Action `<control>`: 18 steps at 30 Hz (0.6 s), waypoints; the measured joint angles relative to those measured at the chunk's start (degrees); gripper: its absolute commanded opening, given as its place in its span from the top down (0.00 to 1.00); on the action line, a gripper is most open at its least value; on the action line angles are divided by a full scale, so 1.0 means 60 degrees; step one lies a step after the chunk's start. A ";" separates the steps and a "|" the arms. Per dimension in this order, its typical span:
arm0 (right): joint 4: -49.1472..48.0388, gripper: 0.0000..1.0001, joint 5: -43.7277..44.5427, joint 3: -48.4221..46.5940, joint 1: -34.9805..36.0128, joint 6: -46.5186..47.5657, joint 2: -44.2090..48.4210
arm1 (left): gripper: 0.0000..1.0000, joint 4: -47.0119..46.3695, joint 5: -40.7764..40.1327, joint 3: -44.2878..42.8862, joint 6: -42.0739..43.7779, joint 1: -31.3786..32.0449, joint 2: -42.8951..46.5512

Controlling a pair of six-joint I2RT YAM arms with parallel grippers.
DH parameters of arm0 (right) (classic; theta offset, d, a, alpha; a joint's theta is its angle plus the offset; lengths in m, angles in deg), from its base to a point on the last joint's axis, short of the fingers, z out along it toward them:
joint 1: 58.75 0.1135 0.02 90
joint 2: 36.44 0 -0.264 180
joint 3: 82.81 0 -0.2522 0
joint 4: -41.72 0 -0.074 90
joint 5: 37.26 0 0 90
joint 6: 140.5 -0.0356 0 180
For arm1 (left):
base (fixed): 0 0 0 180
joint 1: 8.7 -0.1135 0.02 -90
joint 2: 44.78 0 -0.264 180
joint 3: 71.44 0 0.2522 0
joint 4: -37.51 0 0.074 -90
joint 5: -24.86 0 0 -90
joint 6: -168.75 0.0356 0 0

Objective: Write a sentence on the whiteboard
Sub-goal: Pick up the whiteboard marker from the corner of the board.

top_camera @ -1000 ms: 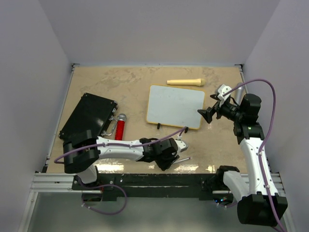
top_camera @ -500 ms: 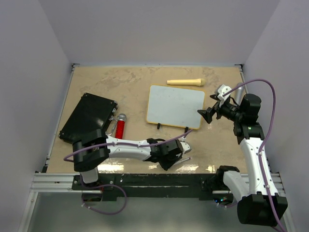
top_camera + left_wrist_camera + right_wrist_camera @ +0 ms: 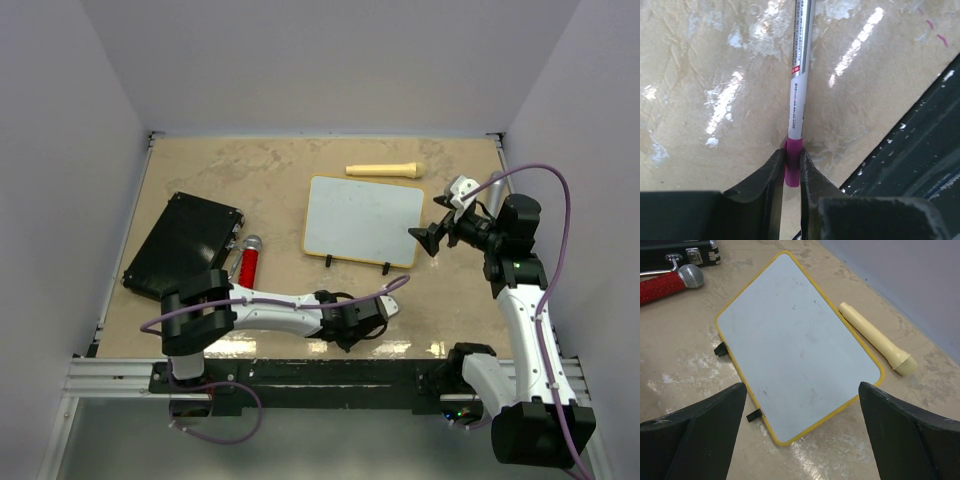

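Pinches the magenta end of the marker [image 3: 799, 75] between the narrowed fingers of the left end effector [image 3: 791, 159], low at 6 o'clock on the counter [image 3: 280, 170]. Holds the right end effector [image 3: 801, 387] wide, just off 3 o'clock of the whiteboard [image 3: 362, 220]. Shows the whiteboard resting mid-counter, cream mic [image 3: 385, 169] at its 12 o'clock, case [image 3: 185, 245] at its 9 o'clock.

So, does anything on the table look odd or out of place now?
Yes: two short pink streaks stain the table near the marker, not the whiteboard, which carries no writing.
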 measured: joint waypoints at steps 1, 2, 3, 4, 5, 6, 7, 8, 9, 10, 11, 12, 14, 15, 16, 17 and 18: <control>0.0000 0.02 -0.0022 0.0000 0.0000 0.0007 0.0000 | 0.89 0.0025 -0.0113 0.0000 0.0000 0.0004 0.0000; 0.0004 0.02 -0.0047 0.0000 0.0000 0.0025 0.0000 | 0.90 0.0044 -0.0270 0.0000 0.0004 0.0004 0.0000; 0.0007 0.01 -0.0073 0.0000 0.0000 0.0040 0.0000 | 0.90 0.0051 -0.0419 0.0000 0.0007 0.0004 0.0000; 0.0018 0.01 -0.0076 0.0000 0.0000 0.0062 0.0000 | 0.90 0.0051 -0.0546 0.0004 0.0011 -0.0004 0.0004; 0.0040 0.01 -0.0080 0.0000 0.0000 0.0073 0.0000 | 0.90 0.0047 -0.0681 0.0018 0.0025 -0.0015 0.0004; 0.0069 0.01 -0.0080 0.0000 0.0000 0.0087 0.0000 | 0.91 0.0022 -0.0761 0.0047 0.0058 -0.0025 0.0022; 0.0106 0.01 -0.0084 0.0000 0.0000 0.0120 0.0000 | 0.91 -0.0080 -0.0827 0.0142 0.0131 -0.0051 0.0080; 0.0146 0.01 -0.0087 0.0000 0.0000 0.0149 0.0000 | 0.91 -0.0146 -0.0874 0.0270 0.0211 -0.0091 0.0178; 0.0193 0.01 -0.0106 0.0000 0.0000 0.0200 -0.0004 | 0.91 -0.0208 -0.0903 0.0426 0.0295 -0.0153 0.0299; 0.0229 0.01 -0.0124 0.0000 0.0000 0.0237 -0.0007 | 0.91 -0.0280 -0.0911 0.0605 0.0386 -0.0229 0.0441; 0.0284 0.01 -0.0171 0.0000 0.0000 0.0310 -0.0018 | 0.91 -0.0317 -0.0911 0.0743 0.0481 -0.0310 0.0561; 0.0361 0.02 -0.0262 0.0000 0.0000 0.0408 -0.0051 | 0.91 -0.0466 -0.0907 0.0958 0.0623 -0.0423 0.0758; 0.0550 0.01 -0.0441 0.0000 0.0000 0.0721 -0.0189 | 0.91 -0.0688 -0.0856 0.1271 0.0856 -0.0590 0.1100; 0.0681 0.01 -0.0583 -0.0004 0.0000 0.0911 -0.0299 | 0.92 -0.0827 -0.0812 0.1439 0.1020 -0.0681 0.1300; 0.0849 0.02 -0.0678 -0.0004 0.0000 0.1151 -0.0419 | 0.92 -0.0922 -0.0765 0.1577 0.1169 -0.0772 0.1479; 0.1089 0.01 -0.0856 -0.0011 0.0000 0.1512 -0.0594 | 0.92 -0.1024 -0.0714 0.1687 0.1286 -0.0841 0.1636; 0.1410 0.02 -0.1038 -0.0033 0.0004 0.1894 -0.0801 | 0.92 -0.1129 -0.0678 0.1778 0.1453 -0.0882 0.1778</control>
